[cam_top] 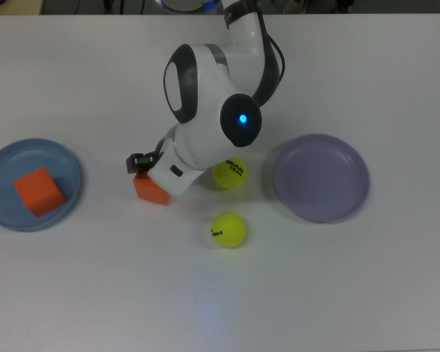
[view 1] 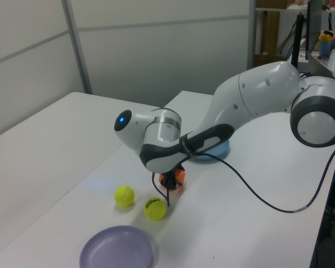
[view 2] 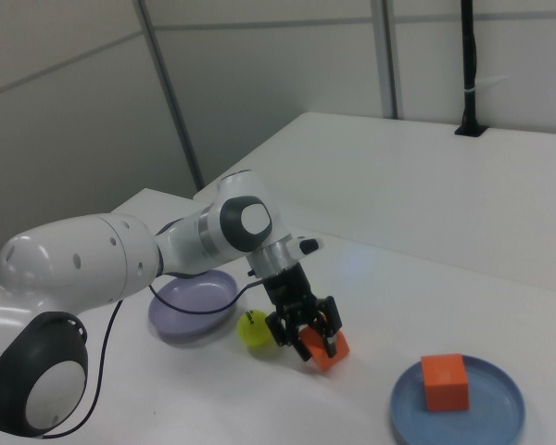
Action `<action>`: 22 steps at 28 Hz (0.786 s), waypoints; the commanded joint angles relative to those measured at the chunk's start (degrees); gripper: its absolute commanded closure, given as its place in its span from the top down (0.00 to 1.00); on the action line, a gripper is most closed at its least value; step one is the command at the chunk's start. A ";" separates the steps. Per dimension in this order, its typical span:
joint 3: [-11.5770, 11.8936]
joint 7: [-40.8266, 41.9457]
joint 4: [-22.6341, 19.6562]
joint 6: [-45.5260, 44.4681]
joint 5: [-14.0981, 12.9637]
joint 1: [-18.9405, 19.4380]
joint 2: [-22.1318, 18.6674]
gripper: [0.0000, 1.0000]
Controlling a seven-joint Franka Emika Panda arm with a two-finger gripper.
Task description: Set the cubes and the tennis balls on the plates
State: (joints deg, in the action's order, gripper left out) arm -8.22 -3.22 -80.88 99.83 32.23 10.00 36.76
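My gripper (view 2: pixel 313 337) is closing on an orange cube (view 2: pixel 326 350), which sits tilted between its fingers. In the top view this cube (cam_top: pixel 147 190) pokes out from under the white hand, left of the two tennis balls (cam_top: pixel 230 173) (cam_top: pixel 228 229). The other orange cube (cam_top: pixel 39 191) rests on the light blue plate (cam_top: pixel 64 160) at the top view's left. The lavender plate (cam_top: pixel 321 177) lies bare at the top view's right. In the left view the cube (view 1: pixel 177 177) at the gripper is just behind the balls (view 1: pixel 124 195) (view 1: pixel 155 207).
The arm (cam_top: pixel 205 95) reaches in from the top view's upper edge and covers the table's centre. A black cable (view 1: pixel 257 201) trails from the arm over the table. A black post (view 2: pixel 468 65) stands at the far table edge in the right view.
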 commanded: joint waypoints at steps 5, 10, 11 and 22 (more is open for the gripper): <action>0.66 2.96 0.90 1.07 0.47 -4.90 -3.36 0.00; 1.36 3.66 0.90 1.07 0.47 -8.06 -3.62 0.00; 1.45 3.66 0.90 1.07 0.47 -8.41 -3.71 0.00; 3.21 3.40 0.02 -2.09 -0.50 -14.57 -7.49 0.00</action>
State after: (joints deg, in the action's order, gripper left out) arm -5.55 -0.38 -78.40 99.60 32.24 -2.51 32.00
